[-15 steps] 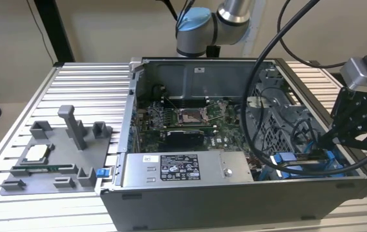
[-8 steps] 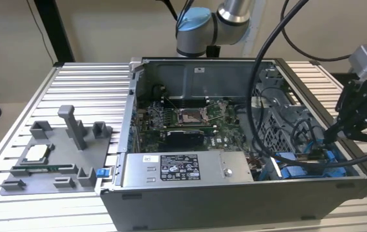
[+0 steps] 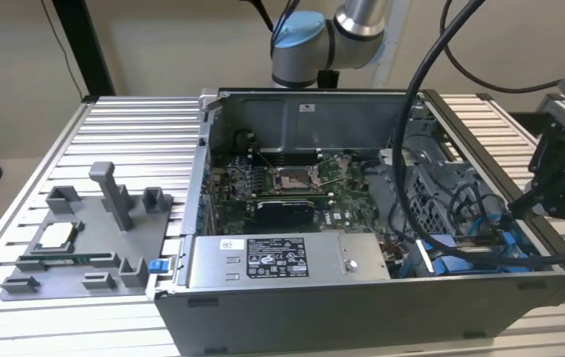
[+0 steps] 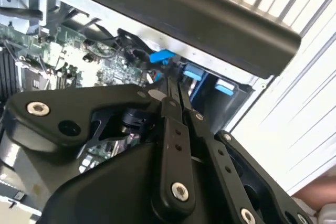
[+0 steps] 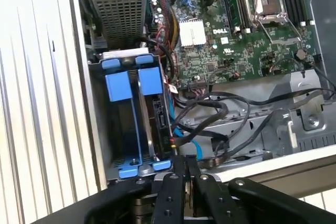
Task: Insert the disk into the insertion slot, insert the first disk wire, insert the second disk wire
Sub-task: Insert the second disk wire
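at lower centre of the first wrist view, the hand (image 5: 181,162), fingers pressed together, sits just below the disk (image 5: 157,111) seated in the insertion slot (image 5: 122,129).

1. Disk (image 5: 160,114): in first wrist view, seated edge-up inside the bay; dark connector edge faces the motherboard side. Blue plastic frame clipped on, w/ a large blue tab at one end and a small blue clip at the other.
2. Insertion slot (image 5: 100,124): grey metal bay w/ blue rails and tabs, at case corner just beside the perforated power-supply box. Second blue carrier sits parallel to disk, alongside it. In exterior view the slot (image 3: 461,249) lies at the view's right, near the case's front wall.
3. Disk wires: black and blue cables bunch near disk's connector edge; which are plugged in, cannot tell.
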Available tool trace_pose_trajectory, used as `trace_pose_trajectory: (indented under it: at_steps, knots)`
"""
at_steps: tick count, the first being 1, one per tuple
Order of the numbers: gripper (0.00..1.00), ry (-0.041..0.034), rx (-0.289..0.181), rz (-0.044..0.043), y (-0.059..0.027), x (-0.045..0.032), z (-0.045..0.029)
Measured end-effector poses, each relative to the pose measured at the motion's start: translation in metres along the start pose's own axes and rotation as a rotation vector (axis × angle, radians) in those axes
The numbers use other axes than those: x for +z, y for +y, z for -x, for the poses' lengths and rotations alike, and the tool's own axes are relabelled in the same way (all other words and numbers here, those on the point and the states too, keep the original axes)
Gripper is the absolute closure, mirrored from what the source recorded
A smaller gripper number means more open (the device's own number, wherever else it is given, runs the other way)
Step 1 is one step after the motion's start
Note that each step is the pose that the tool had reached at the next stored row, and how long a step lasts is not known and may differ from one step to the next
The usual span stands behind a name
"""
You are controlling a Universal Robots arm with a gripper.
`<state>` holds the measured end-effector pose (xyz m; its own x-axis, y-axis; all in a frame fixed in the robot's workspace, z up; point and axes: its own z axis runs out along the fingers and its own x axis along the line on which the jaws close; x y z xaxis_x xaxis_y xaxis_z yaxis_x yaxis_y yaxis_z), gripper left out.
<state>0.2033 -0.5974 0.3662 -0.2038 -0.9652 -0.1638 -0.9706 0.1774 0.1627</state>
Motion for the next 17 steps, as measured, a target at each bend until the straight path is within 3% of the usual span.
trace_pose_trajectory:
  at_steps: [1,7,12,17]
  knots:
    - [0.0,-0.0006,0.0,0.0003,-0.001,0.0016,-0.0017]
    - [0.0,-0.0124,0.0,0.0022,-0.0034,0.0108,-0.0004]
    - [0.0,-0.0379,0.004,0.0041,-0.0037,0.0124,-0.0005]
    - [0.0,-0.0441,0.009,0.0041,-0.0043,0.0178,-0.0021]
